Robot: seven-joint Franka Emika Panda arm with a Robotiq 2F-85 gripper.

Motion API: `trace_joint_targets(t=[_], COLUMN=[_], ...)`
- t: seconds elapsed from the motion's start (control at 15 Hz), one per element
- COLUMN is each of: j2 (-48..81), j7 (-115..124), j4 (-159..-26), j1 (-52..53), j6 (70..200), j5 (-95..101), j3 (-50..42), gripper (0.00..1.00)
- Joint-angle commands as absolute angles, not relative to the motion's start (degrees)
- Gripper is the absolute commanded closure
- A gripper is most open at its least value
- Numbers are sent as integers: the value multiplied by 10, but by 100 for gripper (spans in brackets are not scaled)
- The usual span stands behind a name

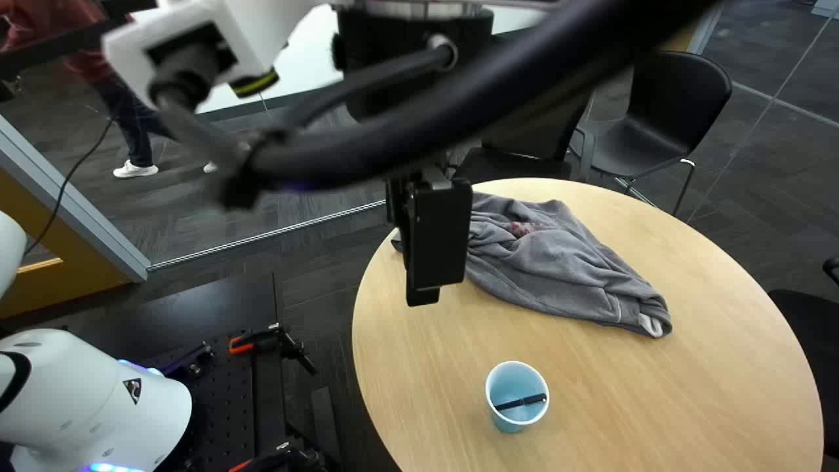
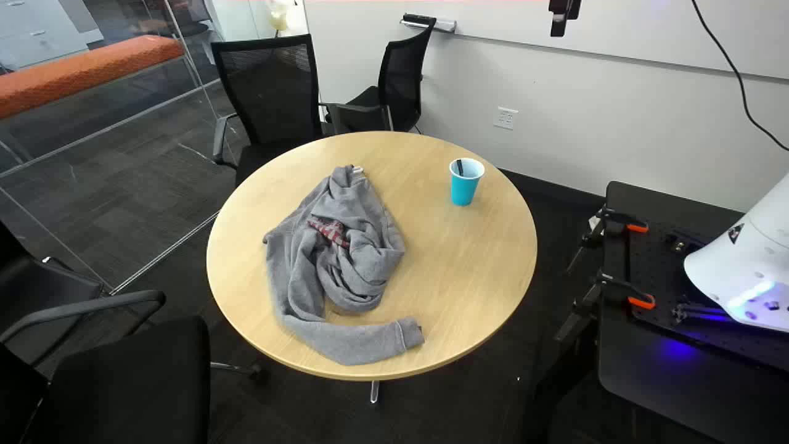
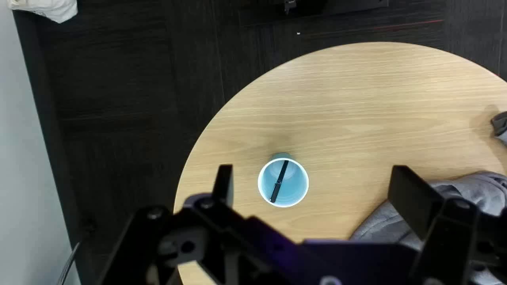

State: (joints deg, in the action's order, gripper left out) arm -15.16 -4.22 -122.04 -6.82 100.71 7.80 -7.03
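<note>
Blue and upright, the drinking cup (image 2: pixel 463 190) stands on the round wood-topped table (image 2: pixel 456 265). A black pen (image 3: pixel 279 181) with a clip leans inside it. You have the gripper (image 3: pixel 312 176) raised above the tabletop, apart from everything on it. Its jaws are released, the two fingers spread wide; in the wrist view you see the cup framed between them, at a lower level. Beside the cup, and apart from it, a grey sweatshirt (image 2: pixel 351 259) lies crumpled on the same tabletop, one sleeve stretched toward the edge and a red patterned patch (image 2: pixel 330 230) showing among its folds. Black chairs (image 2: pixel 271 92) stand around the table. The white base of your arm (image 2: pixel 752 265) is mounted on a black bench (image 2: pixel 653 388) beside the table, with orange-tipped clamps (image 2: pixel 641 301) fitted at the bench edge.
</note>
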Motion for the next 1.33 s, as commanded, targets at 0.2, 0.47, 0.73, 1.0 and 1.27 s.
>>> trace_joint_targets(t=[0.2, 0.47, 0.73, 1.0, 1.27], j2=[-151, -151, -142, -128, -99], j7=[-42, -24, 28, 138, 207], j4=[-1219, -1222, -1236, -1278, -1339], j1=[-68, -64, -53, -50, -55], j6=[1006, 1021, 1072, 1195, 1376], j5=[78, 73, 72, 82, 85], j3=[-71, -65, -44, -16, -8], gripper=[0, 0, 0, 0, 0])
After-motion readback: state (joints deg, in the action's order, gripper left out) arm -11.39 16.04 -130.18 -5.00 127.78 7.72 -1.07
